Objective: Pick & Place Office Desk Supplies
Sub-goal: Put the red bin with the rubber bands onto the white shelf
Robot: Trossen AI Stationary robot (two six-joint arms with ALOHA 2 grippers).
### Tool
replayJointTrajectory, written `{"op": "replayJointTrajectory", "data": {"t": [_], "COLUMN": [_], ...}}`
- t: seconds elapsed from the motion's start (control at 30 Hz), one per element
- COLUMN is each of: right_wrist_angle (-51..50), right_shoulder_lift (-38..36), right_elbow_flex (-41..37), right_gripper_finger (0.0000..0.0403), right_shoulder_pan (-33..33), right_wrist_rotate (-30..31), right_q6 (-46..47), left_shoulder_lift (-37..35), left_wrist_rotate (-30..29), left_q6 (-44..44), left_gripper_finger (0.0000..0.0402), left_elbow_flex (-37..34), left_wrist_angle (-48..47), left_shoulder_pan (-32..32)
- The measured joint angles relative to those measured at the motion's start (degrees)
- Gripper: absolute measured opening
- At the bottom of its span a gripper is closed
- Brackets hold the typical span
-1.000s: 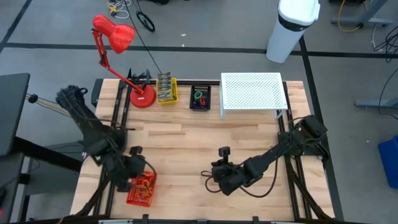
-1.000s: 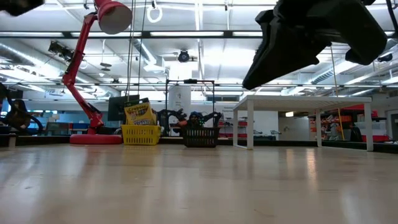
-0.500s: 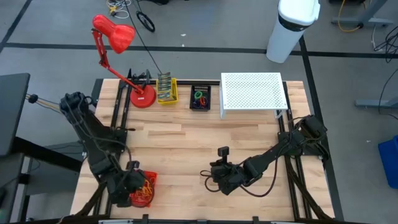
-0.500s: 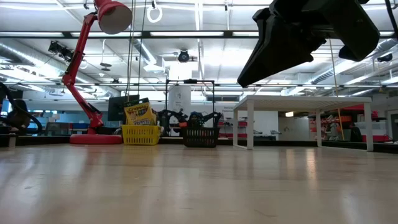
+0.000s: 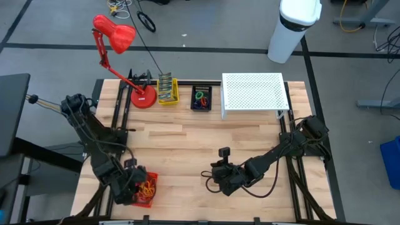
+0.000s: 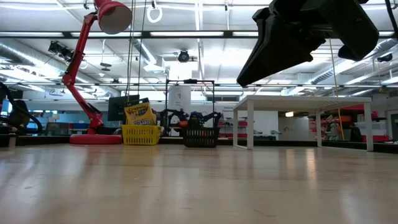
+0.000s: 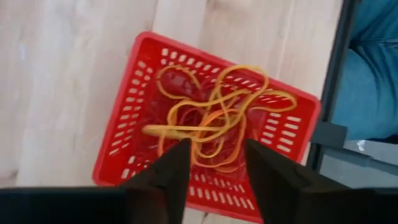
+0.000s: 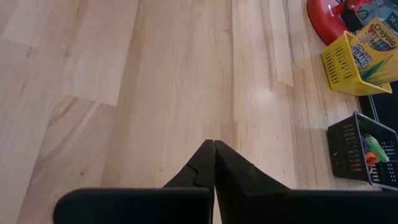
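Thin orange and yellow rubber bands (image 7: 211, 121) lie tangled in a red basket (image 7: 124, 155) near the table's near-left corner (image 5: 142, 199). My left gripper (image 7: 214, 165) hangs open just above them, one finger on either side of the tangle, touching nothing that I can see. My right gripper (image 8: 214, 146) is shut and empty, low over bare wood near the middle of the near edge (image 5: 212, 178). Crayon boxes (image 5: 165, 86) stand in a yellow basket (image 8: 348, 68) at the far edge. Coloured loops (image 5: 200, 97) lie in a black basket (image 8: 348, 155) beside it.
A red desk lamp (image 5: 115, 37) stands on its base at the far left. A white perforated riser (image 5: 253, 92) stands at the far right. Bare wood lies between the two arms across the table's middle (image 5: 187, 144). A dark arm fills the low view's upper right (image 6: 305, 31).
My left arm has swung toward the near edge and brought its gripper down and over the red basket's left part. Its fingers' gap has widened. The right arm has barely moved.
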Motion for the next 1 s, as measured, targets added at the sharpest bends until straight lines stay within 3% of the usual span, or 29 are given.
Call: {"op": "replayJointTrajectory", "data": {"t": [0.2,0.3,0.57,0.8,1.0], "right_wrist_angle": [0.0,0.0,-0.1,-0.2,-0.2], "right_shoulder_lift": [0.0,0.0,0.0,0.0,0.0], "right_elbow_flex": [0.0,0.0,0.0,0.0,0.0], "right_gripper_finger": [0.0014,0.0015,0.0016,0.0016,0.0017], "right_shoulder_pan": [0.0,0.0,0.0,0.0,0.0], "right_wrist_rotate": [0.0,0.0,-1.3,-1.6,-1.6], "right_q6": [0.0,0.1,0.1,0.1,0.1], "left_shoulder_lift": [0.0,0.4,3.1,3.4,3.4], "left_wrist_rotate": [-2.7,-5.4,-2.7,2.5,4.5], "left_q6": [0.9,3.0,17.4,25.0,29.2], "left_gripper_finger": [0.0206,0.0208,0.0206,0.0185,0.0135], "left_elbow_flex": [0.0,0.0,0.0,-4.2,-9.2], "left_wrist_angle": [-5.7,-8.4,-8.6,-3.5,2.9], "left_shoulder_pan": [0.8,1.9,7.9,12.3,14.6]}}
